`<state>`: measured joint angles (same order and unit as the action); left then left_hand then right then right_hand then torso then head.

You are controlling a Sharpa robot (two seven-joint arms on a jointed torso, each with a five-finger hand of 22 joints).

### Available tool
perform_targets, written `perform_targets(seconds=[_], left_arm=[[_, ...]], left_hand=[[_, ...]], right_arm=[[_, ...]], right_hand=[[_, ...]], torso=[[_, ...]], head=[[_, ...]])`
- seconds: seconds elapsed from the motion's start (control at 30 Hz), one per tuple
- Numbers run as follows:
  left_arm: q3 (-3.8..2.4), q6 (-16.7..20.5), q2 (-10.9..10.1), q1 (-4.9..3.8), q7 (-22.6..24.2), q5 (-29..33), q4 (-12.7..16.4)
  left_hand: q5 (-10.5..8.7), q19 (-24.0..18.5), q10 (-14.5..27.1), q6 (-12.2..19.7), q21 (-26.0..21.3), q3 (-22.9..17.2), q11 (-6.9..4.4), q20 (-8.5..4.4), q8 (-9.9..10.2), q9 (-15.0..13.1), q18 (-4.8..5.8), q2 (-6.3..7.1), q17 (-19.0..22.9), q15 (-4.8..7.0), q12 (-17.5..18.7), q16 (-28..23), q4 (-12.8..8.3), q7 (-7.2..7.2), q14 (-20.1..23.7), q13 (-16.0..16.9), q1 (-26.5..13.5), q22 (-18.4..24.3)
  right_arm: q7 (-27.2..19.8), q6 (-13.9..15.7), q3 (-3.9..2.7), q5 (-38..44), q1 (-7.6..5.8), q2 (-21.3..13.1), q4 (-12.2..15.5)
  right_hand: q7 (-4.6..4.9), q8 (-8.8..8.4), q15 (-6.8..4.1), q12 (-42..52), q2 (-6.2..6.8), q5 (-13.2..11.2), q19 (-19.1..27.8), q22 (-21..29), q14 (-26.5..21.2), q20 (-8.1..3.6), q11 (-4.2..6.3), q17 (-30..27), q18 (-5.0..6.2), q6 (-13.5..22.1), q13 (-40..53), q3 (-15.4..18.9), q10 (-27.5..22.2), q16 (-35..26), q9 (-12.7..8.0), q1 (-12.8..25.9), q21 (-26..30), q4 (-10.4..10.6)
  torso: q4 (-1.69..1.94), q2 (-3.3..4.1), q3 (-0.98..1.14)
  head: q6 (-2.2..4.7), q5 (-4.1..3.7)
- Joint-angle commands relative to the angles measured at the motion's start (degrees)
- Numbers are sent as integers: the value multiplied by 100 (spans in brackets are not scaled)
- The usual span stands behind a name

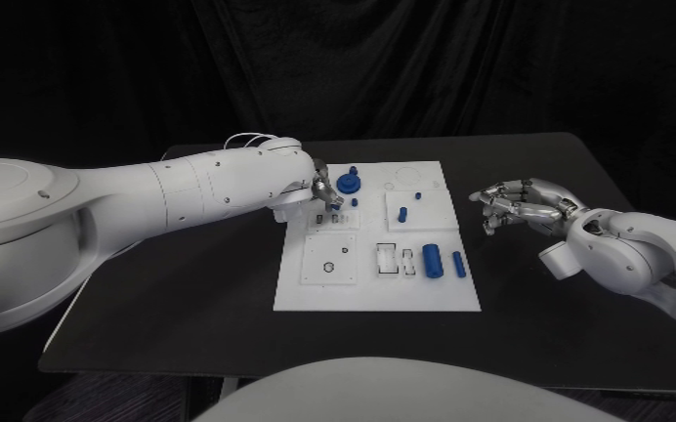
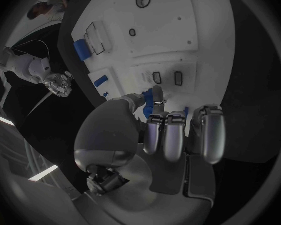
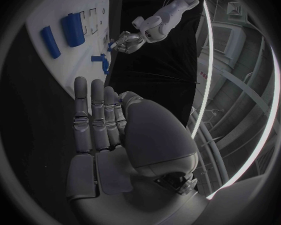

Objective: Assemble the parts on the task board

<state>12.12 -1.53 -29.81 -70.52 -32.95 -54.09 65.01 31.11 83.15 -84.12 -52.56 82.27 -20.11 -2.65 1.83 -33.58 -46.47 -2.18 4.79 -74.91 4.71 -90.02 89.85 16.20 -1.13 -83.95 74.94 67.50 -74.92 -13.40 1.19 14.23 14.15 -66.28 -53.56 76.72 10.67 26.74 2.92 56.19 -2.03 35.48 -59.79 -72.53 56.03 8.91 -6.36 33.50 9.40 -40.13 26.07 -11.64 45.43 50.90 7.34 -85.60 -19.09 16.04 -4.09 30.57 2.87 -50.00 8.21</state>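
We see the left hand (image 1: pixel 318 190) pinching a small blue part (image 2: pixel 154 101) upright just above the task board (image 1: pixel 440 290), far nearer it than the empty, loosely curled right hand (image 1: pixel 519 203).

White board (image 1: pixel 317 290) lies flat mid-table, recesses outlined across it. Blue parts: round knob piece (image 1: pixel 350 184) at far edge, short peg (image 1: pixel 403 214) standing in the far-right panel, two longer cylinders (image 1: pixel 433 257) side by side near right edge. One small blue part (image 2: pixel 157 96) pinched in left hand (image 1: pixel 318 190) over the board.
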Motion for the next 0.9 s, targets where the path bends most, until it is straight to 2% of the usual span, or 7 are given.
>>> perform_targets(seconds=[0.03,0.53,0.9], left_arm=[[-5,214,-10,19,26,37,29],[-4,370,-125,151,35,-110,169],[-4,360,-154,228,33,-123,170]], left_hand=[[-43,-56,-588,18,-41,-29,42,7,26,7,-50,-3,-1509,-9,2,15,4,-32,-605,1506,-53,-985],[-72,-58,-588,13,-45,-31,43,8,30,7,-51,-2,-1509,-9,2,15,3,-32,-605,1506,-61,-983],[-76,-64,-588,6,-53,-30,43,8,31,8,-53,2,-1509,-9,2,15,6,-32,-605,1506,-69,-979]], right_arm=[[55,21,-4,7,15,-15,15],[63,48,-4,7,15,-16,9],[65,54,-4,7,15,-22,9]], right_hand=[[1,25,4,37,4,27,50,-11,-55,0,-3,-8,90,30,-10,-46,-41,23,-6,-75,-40,0],[1,30,4,40,10,38,52,-15,-56,0,-4,-13,90,28,-14,-49,-41,25,-6,-81,-43,-2],[1,37,4,43,14,49,54,-19,-58,0,-4,-18,90,27,-17,-54,-42,28,-6,-87,-46,-3]], torso=[[-4,-1,2],[0,5,-2],[2,2,-1]], head=[[0,-3],[0,29],[0,6]])
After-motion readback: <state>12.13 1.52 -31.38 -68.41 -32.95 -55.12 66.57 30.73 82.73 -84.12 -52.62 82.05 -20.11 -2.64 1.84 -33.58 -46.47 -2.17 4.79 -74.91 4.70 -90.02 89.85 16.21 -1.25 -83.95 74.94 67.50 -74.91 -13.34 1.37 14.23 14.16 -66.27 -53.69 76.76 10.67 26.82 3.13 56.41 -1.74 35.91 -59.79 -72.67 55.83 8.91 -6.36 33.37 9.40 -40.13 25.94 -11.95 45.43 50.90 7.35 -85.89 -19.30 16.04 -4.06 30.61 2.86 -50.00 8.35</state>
